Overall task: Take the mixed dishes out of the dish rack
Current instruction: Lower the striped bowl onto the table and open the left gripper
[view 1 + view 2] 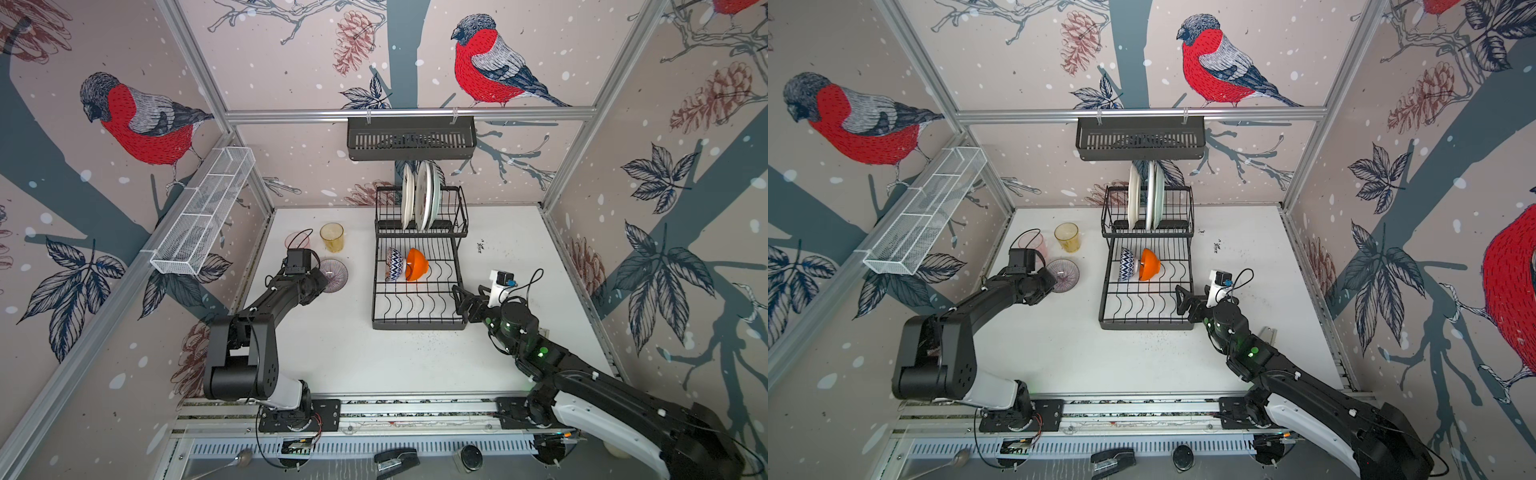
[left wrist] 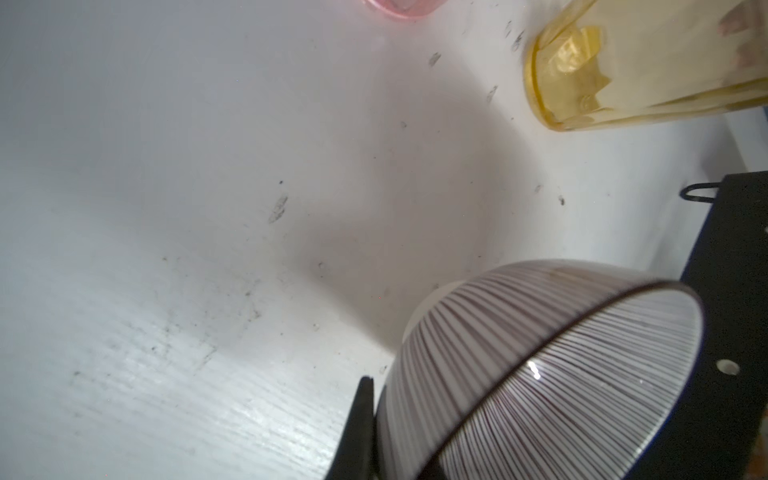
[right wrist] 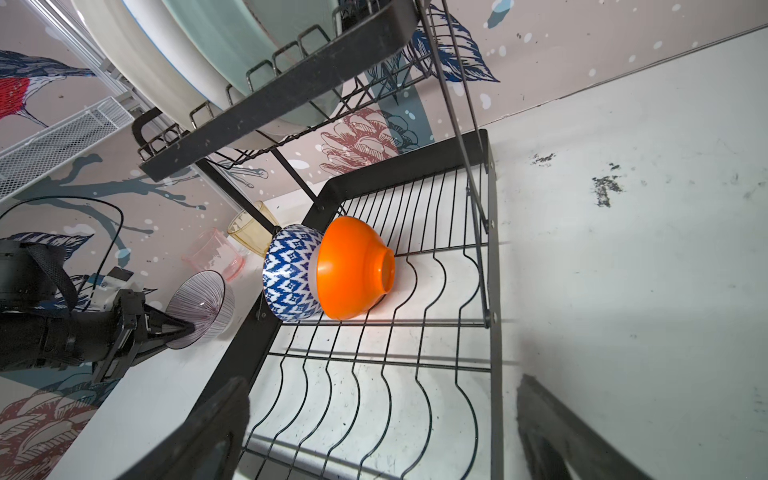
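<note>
Our left gripper (image 3: 185,328) is pinching the rim of the white bowl with fine dark stripes (image 2: 478,324). The bowl is tilted low over the white table (image 1: 374,361), left of the 2-tier black wire dish rack (image 1: 415,322); we cannot tell whether its foot touches down. Released at this tilt, it could roll into the amber ribbed glass tumbler (image 1: 332,237) or the pink glass tumbler (image 1: 297,240) just beyond.

Our right gripper (image 1: 460,302) hangs spread at the rack's near right edge. Reaching in, it might snag wires or topple the orange bowl (image 1: 417,264) and the blue-patterned bowl (image 1: 394,264), both on edge in the lower tray.
</note>
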You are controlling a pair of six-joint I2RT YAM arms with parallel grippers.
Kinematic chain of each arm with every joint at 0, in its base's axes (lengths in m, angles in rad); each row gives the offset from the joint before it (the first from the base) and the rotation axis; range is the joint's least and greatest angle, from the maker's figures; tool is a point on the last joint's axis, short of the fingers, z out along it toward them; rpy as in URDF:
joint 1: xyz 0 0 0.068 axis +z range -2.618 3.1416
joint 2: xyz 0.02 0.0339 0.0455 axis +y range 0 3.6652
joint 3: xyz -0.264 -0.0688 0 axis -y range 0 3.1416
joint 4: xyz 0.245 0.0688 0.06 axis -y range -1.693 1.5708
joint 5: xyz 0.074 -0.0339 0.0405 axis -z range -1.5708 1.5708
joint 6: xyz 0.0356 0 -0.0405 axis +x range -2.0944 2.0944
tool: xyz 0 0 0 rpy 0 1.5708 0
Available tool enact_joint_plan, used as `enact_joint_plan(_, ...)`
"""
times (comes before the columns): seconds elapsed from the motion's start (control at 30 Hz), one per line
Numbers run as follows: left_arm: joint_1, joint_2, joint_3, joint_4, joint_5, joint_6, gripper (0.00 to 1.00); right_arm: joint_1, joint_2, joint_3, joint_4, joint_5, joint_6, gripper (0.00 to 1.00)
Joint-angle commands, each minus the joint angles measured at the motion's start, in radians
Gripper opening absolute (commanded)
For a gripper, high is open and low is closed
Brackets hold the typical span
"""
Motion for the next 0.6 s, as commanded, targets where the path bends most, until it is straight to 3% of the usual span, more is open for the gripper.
enact_joint_plan(0.0,0.006,0.021,0.025,-0.017,0.014,0.029,0.00,-0.007,-0.007,-0.006,0.002,-0.011,0.020,0.99)
enact_joint_plan(0.17,0.009,0.024,0.025,-0.007,0.032,0.031,0.00,-0.018,-0.010,-0.011,0.006,-0.016,0.029,0.99)
enact_joint_plan(0.23,0.010,0.023,0.024,-0.009,0.023,0.030,0.11,-0.023,-0.010,-0.012,0.011,-0.025,0.032,1.00)
enact_joint_plan(0.33,0.016,0.030,0.028,-0.016,0.028,0.040,0.17,-0.030,-0.010,-0.010,0.013,-0.039,0.031,1.00)
enact_joint_plan(0.4,0.015,0.028,0.028,-0.018,0.024,0.044,0.41,-0.032,-0.011,-0.010,0.014,-0.043,0.030,1.00)
enact_joint_plan(0.57,0.016,-0.002,0.025,-0.028,0.008,0.057,0.78,-0.035,-0.009,-0.009,0.018,-0.054,0.033,0.99)
